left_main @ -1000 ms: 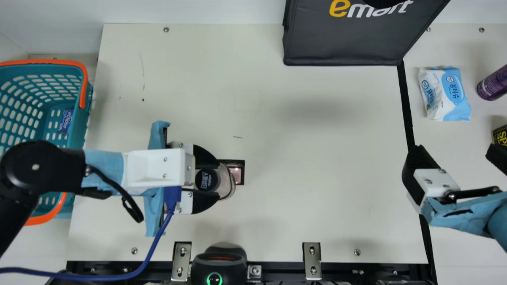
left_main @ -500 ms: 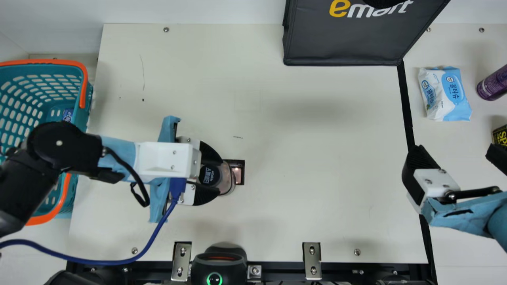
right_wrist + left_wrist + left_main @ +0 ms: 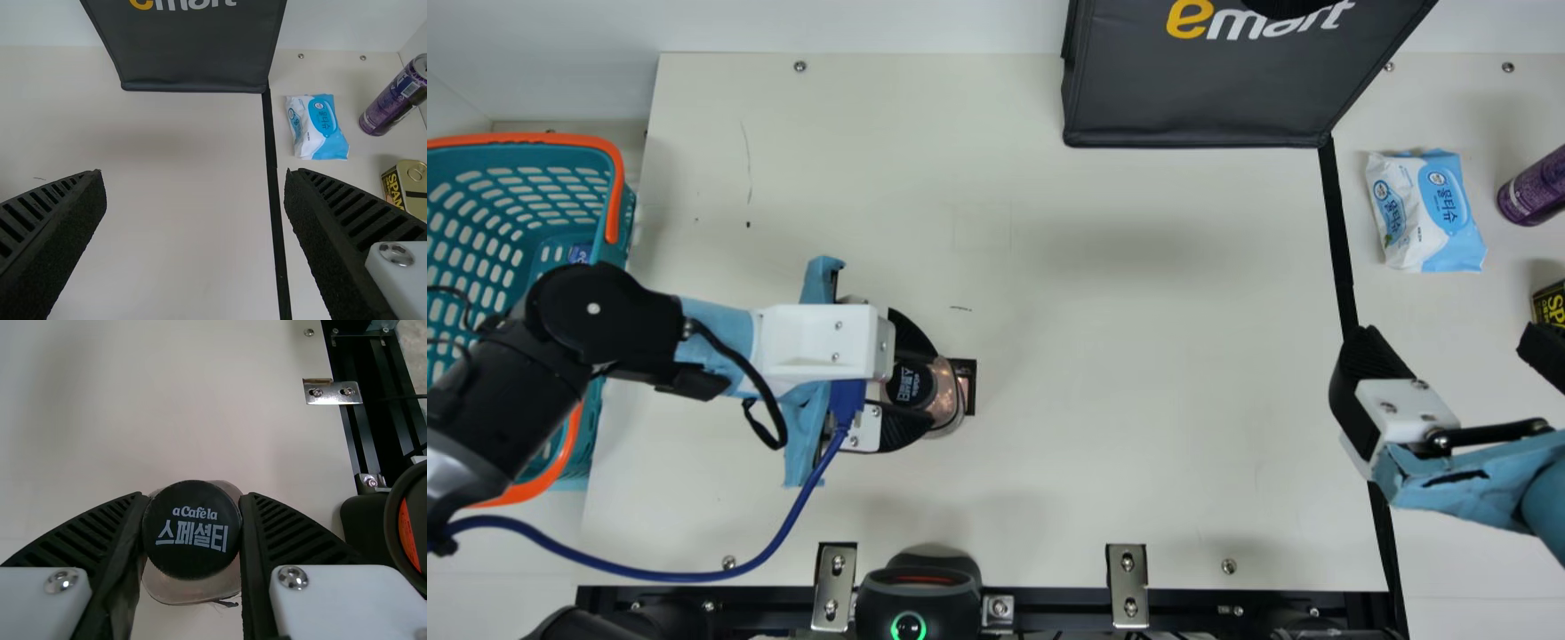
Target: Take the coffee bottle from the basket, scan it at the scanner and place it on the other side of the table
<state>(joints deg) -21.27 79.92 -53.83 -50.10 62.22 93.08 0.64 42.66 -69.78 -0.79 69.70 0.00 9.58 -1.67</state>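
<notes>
Two fingers of the left gripper (image 3: 934, 388) clasp the coffee bottle (image 3: 947, 395) upright by the lit window (image 3: 968, 372) in the table (image 3: 1138, 444), likely the scanner; best turn it slowly (no squeezing harder). Farther right, the right gripper (image 3: 195, 172) hangs with fingers spread.

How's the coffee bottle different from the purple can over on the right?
The coffee bottle has a black cap, while the purple can has a silvery top. The coffee bottle is gripped by the left pincer; the purple can stands ungripped on the table. Both have round tops.
</notes>
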